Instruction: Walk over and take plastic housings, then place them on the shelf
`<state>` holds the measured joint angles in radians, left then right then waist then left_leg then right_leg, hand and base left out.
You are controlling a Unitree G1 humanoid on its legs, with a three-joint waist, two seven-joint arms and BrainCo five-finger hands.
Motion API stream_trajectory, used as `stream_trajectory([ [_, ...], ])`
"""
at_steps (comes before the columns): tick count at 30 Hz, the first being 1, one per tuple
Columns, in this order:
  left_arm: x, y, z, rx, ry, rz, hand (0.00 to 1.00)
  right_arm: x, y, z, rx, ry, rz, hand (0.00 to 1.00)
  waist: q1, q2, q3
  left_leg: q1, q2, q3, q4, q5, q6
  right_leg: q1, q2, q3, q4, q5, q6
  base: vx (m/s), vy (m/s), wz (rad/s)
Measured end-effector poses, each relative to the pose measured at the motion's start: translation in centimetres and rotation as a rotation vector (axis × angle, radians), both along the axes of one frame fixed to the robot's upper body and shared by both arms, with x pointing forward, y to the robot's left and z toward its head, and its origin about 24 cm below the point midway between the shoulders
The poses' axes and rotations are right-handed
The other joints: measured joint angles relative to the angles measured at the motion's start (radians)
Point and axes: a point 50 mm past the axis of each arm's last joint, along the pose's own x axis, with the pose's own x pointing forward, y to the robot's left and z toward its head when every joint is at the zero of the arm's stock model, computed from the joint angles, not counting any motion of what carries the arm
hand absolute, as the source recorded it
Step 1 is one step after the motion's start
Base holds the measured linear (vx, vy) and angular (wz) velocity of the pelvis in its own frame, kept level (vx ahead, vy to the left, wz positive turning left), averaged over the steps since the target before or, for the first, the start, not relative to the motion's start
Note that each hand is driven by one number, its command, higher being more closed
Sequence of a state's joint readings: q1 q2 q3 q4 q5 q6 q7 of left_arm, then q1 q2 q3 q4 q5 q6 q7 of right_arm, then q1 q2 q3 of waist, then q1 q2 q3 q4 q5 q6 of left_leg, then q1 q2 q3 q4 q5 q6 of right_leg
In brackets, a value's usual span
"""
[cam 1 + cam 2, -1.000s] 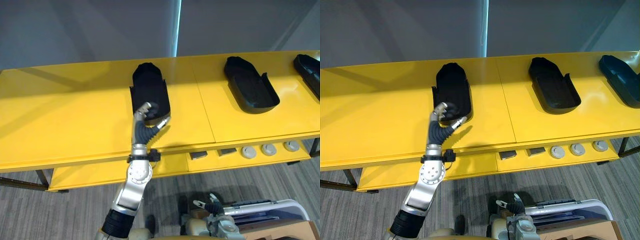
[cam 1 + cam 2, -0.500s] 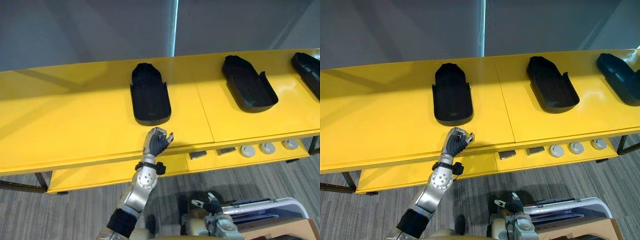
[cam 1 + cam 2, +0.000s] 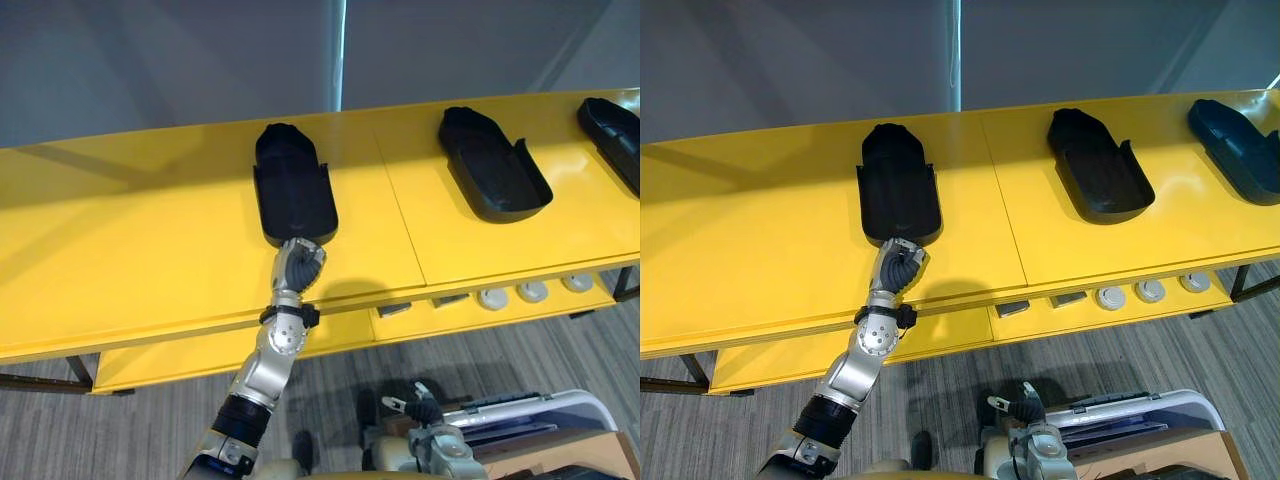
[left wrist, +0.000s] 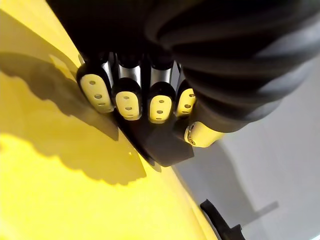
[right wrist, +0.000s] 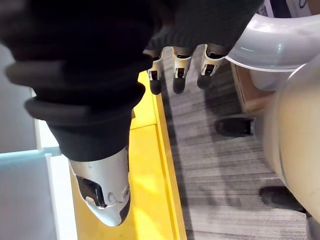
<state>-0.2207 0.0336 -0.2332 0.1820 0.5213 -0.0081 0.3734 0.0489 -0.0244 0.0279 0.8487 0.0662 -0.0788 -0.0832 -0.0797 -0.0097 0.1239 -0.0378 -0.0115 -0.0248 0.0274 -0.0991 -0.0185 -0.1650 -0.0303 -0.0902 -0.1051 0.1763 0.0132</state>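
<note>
1. Three plastic housings lie in a row across the upper half of the head views. The left housing (image 3: 293,190) is at centre, the middle housing (image 3: 492,178) is right of centre, and the right housing (image 3: 612,128) is cut by the right edge.
2. Each is a matte black, elongated, hollow shell. One end is humped and rounded, and low raised walls run along the sides.
3. All three rest flat and well apart on the top of the shelf (image 3: 120,230). It is a glossy yellow surface made of smooth panels, with a thin seam between the left and middle housings.
4. The left hand (image 3: 299,265) sits at centre frame with its fingers (image 4: 126,97) curled into a fist. The fist meets the near end of the left housing, and nothing shows clasped inside it.
5. On the lower yellow ledge, at lower right, are three round grey discs (image 3: 532,292) and two small grey blocks (image 3: 396,309).
6. The right hand (image 5: 179,67) hangs at the bottom of the head views over striped grey carpet (image 3: 150,420). Its fingers are loose and empty.
</note>
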Motion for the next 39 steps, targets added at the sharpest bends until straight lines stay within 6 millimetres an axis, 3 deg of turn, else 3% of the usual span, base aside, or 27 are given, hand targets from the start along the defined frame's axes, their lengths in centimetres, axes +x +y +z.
stream_trajectory([
  [16, 0.4, 0.4, 0.4, -0.014, -0.011, 0.008, 1.00, 0.1, 0.3, 0.0, 0.017, -0.002, -0.021, 0.00, -0.015, -0.019, -0.006, 0.018, 0.008, -0.002, -0.013, 0.000, 0.000, 0.006, 0.009, 0.000, 0.000, 0.000, 0.000, 0.01, 0.013, 0.00],
  [18, 0.2, 0.3, 1.1, -0.047, -0.036, 0.004, 1.00, 0.1, 0.3, 0.0, 0.017, -0.001, -0.021, 0.00, -0.015, -0.020, -0.007, 0.008, 0.006, -0.011, -0.010, 0.001, 0.001, 0.007, 0.005, -0.008, 0.004, 0.000, 0.000, -0.01, 0.025, 0.15],
  [23, -1.8, 1.2, 7.3, -0.143, -0.318, -0.002, 1.00, -0.7, 0.3, -0.4, 0.015, 0.029, -0.023, 0.00, 0.005, -0.020, -0.007, 0.002, 0.004, -0.054, 0.012, 0.001, 0.001, 0.029, -0.002, -0.045, 0.004, -0.004, 0.003, -0.01, 0.029, 0.26],
  [25, -3.4, 2.9, 9.9, -0.203, -0.470, 0.043, 1.00, -0.9, 0.2, -0.6, 0.014, 0.040, -0.022, 0.00, 0.018, -0.020, -0.007, 0.007, 0.003, -0.070, 0.016, 0.001, 0.001, 0.043, -0.005, -0.054, 0.004, -0.007, 0.002, -0.01, 0.026, 0.25],
  [28, -6.1, 8.0, 12.2, -0.271, -0.658, 0.233, 1.00, -1.1, 0.2, -0.8, 0.010, 0.054, -0.018, 0.00, 0.044, -0.020, -0.007, 0.005, -0.003, -0.101, 0.025, 0.002, 0.001, 0.062, -0.012, -0.083, 0.004, -0.012, 0.000, -0.05, 0.024, 0.33],
  [30, -8.0, 11.7, 11.6, -0.300, -0.699, 0.415, 1.00, -1.1, 0.1, -0.8, -0.001, 0.057, -0.005, 0.00, 0.057, -0.022, -0.009, 0.005, -0.007, -0.125, 0.024, 0.004, -0.002, 0.072, -0.018, -0.106, 0.004, -0.016, 0.000, -0.04, 0.013, 0.34],
  [31, -8.4, 12.4, 11.3, -0.304, -0.695, 0.458, 1.00, -1.1, 0.1, -0.8, -0.002, 0.056, -0.004, 0.00, 0.066, -0.023, -0.009, 0.005, -0.007, -0.126, 0.024, 0.004, -0.002, 0.072, -0.019, -0.106, 0.004, -0.016, 0.000, -0.03, 0.009, 0.19],
  [33, -10.6, 15.4, 9.1, -0.313, -0.627, 0.625, 1.00, -1.2, 0.2, -0.8, -0.006, 0.058, 0.002, 0.00, 0.095, -0.032, -0.017, 0.001, -0.009, -0.143, 0.023, 0.010, -0.002, 0.075, -0.022, -0.126, 0.005, -0.017, -0.001, -0.03, 0.007, 0.22],
  [35, -12.2, 16.7, 7.5, -0.344, -0.566, 0.704, 1.00, -1.1, 0.3, -0.8, -0.009, 0.058, 0.006, 0.00, 0.096, -0.040, -0.025, 0.002, -0.010, -0.154, 0.015, 0.017, -0.002, 0.079, -0.024, -0.140, 0.005, -0.021, -0.003, -0.01, 0.007, 0.30],
  [36, -13.7, 17.8, 5.3, -0.380, -0.477, 0.785, 0.00, -0.8, 0.3, -0.5, -0.009, 0.043, 0.008, 0.00, 0.099, -0.042, -0.027, 0.013, -0.010, -0.158, 0.012, 0.016, -0.004, 0.096, -0.027, -0.155, 0.005, -0.027, -0.003, 0.01, 0.014, 0.26],
  [37, -14.2, 18.2, 4.4, -0.395, -0.439, 0.813, 0.00, -0.7, 0.3, -0.5, -0.009, 0.039, 0.010, 0.00, 0.101, -0.041, -0.030, 0.016, -0.009, -0.157, 0.011, 0.015, -0.005, 0.099, -0.027, -0.157, 0.005, -0.030, -0.002, 0.01, 0.022, 0.19],
  [39, -16.2, 19.2, -0.7, -0.432, -0.193, 0.933, 0.00, 0.1, 0.6, 0.3, -0.010, -0.012, 0.027, 0.00, 0.124, -0.040, -0.054, 0.016, -0.001, -0.130, 0.018, 0.002, 0.012, 0.102, -0.026, -0.157, 0.005, -0.039, 0.000, 0.00, 0.000, 0.00],
])
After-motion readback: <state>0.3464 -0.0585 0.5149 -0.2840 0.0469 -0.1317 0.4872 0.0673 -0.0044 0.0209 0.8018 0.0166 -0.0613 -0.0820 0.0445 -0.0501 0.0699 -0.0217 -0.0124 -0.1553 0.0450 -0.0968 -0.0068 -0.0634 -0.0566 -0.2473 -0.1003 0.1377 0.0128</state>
